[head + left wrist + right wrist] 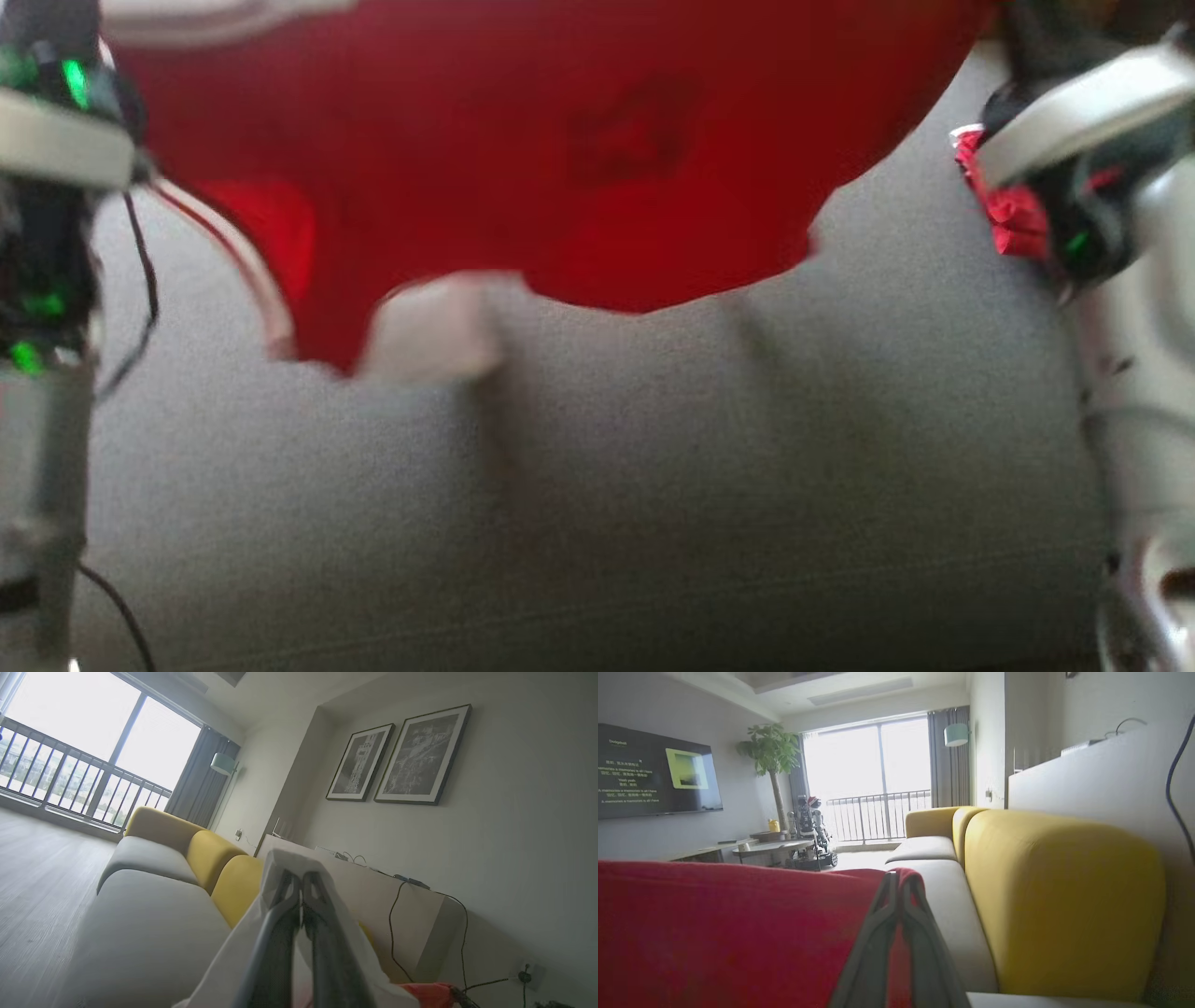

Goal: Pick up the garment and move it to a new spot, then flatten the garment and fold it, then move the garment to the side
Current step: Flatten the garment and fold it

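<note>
Red garment point(579, 159) hangs over grey sofa point(653, 485), pinched by left gripper point(302, 880) and right gripper point(901, 880).

Head looks down closely; 2 wrist views share sofa point(154, 914).
</note>
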`<state>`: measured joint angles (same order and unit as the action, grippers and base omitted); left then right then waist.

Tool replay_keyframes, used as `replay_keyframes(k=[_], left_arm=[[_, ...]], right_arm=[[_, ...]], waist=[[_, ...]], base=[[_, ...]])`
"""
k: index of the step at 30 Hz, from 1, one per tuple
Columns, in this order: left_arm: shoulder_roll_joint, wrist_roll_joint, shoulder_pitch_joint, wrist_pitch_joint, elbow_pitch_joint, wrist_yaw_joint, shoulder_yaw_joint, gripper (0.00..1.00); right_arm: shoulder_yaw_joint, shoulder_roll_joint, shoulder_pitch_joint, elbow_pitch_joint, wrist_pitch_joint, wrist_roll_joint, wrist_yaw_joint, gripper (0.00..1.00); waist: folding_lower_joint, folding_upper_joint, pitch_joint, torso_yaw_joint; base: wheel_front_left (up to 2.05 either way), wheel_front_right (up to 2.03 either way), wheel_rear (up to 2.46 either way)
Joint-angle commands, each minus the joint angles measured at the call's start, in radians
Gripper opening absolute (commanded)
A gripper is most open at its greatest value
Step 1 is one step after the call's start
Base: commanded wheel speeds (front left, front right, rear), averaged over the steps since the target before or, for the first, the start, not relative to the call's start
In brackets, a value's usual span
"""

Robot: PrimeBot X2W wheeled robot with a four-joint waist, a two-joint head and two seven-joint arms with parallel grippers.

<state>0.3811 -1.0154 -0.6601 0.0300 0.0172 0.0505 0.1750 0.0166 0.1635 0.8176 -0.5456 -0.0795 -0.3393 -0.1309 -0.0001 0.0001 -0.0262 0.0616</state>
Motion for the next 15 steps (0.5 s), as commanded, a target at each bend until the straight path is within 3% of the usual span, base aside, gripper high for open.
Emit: replay_keyframes(k=[1, 8, 15], left_arm=[[0.054, -0.006, -0.104, 0.032, -0.033, -0.017, -0.041, 0.0], [0.08, 0.01, -0.274, 0.14, 0.024, -0.12, -0.032, 0.0], [0.072, 0.008, -0.338, 0.195, 0.067, -0.16, -0.01, 0.0]], right_arm=[[0.004, 0.008, 0.071, 0.059, 0.025, -0.012, 0.0, 0.0], [-0.038, 0.066, 0.172, 0.149, 0.153, -0.064, 0.0, 0.0], [-0.041, 0.084, 0.185, 0.192, 0.221, -0.066, 0.0, 0.0]], waist=[[0.0001, -0.0001, 0.015, 0.003], [0.0001, -0.0001, 0.033, 0.006], [0.0001, -0.0001, 0.031, 0.006]], base=[[0.0, 0.0, 0.0], [0.0, 0.0, 0.0], [0.0, 0.0, 0.0]])
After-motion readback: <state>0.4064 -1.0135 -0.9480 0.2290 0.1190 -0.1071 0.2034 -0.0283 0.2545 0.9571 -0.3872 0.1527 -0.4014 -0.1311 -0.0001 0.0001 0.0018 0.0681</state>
